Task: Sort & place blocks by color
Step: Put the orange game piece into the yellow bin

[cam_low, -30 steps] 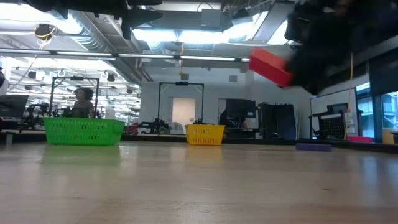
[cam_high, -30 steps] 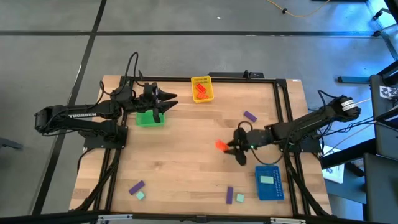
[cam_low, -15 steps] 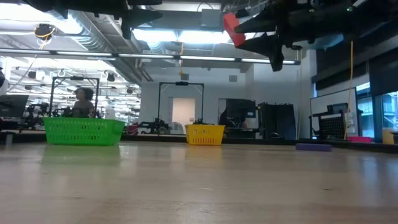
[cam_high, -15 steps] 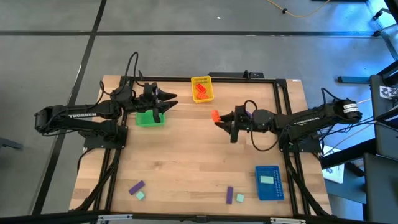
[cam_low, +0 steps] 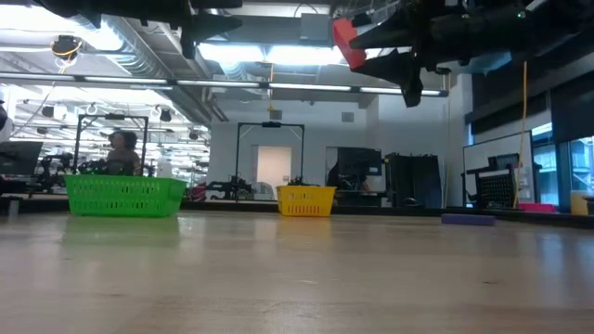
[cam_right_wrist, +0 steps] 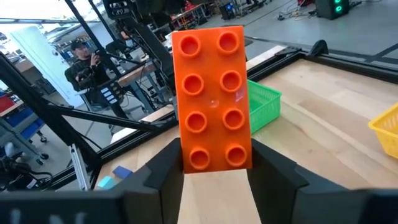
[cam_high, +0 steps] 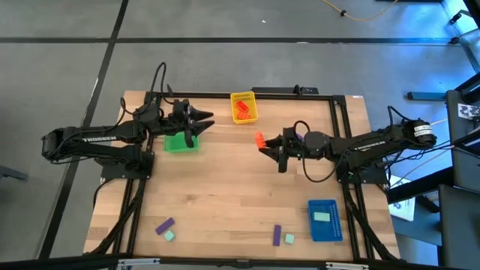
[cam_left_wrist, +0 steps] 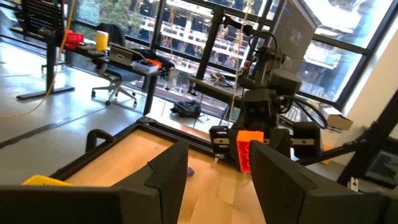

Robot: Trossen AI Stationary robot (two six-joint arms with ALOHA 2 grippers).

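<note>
My right gripper (cam_high: 268, 144) hangs over the middle of the table, shut on an orange-red block (cam_high: 259, 139) with two rows of studs, which fills the right wrist view (cam_right_wrist: 211, 93). My left gripper (cam_high: 207, 120) hovers open above the green tray (cam_high: 180, 142) and holds nothing. More orange-red blocks lie in the yellow tray (cam_high: 243, 107). A mint block lies in the blue tray (cam_high: 324, 220). Purple blocks (cam_high: 165, 224) (cam_high: 277, 235) and mint blocks (cam_high: 169, 235) (cam_high: 289, 238) lie flat on the table near its near edge. My right gripper pinches the orange-red block between its two fingers (cam_right_wrist: 165, 168), one on each long side at the block's end nearest the wrist (cam_right_wrist: 214, 163). The fingers lie roughly level, pointing toward the table's left. The block is lifted clear (cam_low: 345, 42) and sticks out past the fingertips, studs facing the wrist camera.
Another purple block (cam_high: 299, 136) lies partly hidden behind my right gripper. The yellow tray stands at the far edge, the green tray far left, the blue tray near right. Bare wood (cam_high: 217, 187) spans the middle. A person (cam_right_wrist: 84, 59) stands beyond the table.
My right gripper, shut on the orange-red block, rose and moved toward the table's far edge and left, from near the blue tray to mid-table, then stayed still for the last half second. The block travelled with it, lifted clear throughout.
</note>
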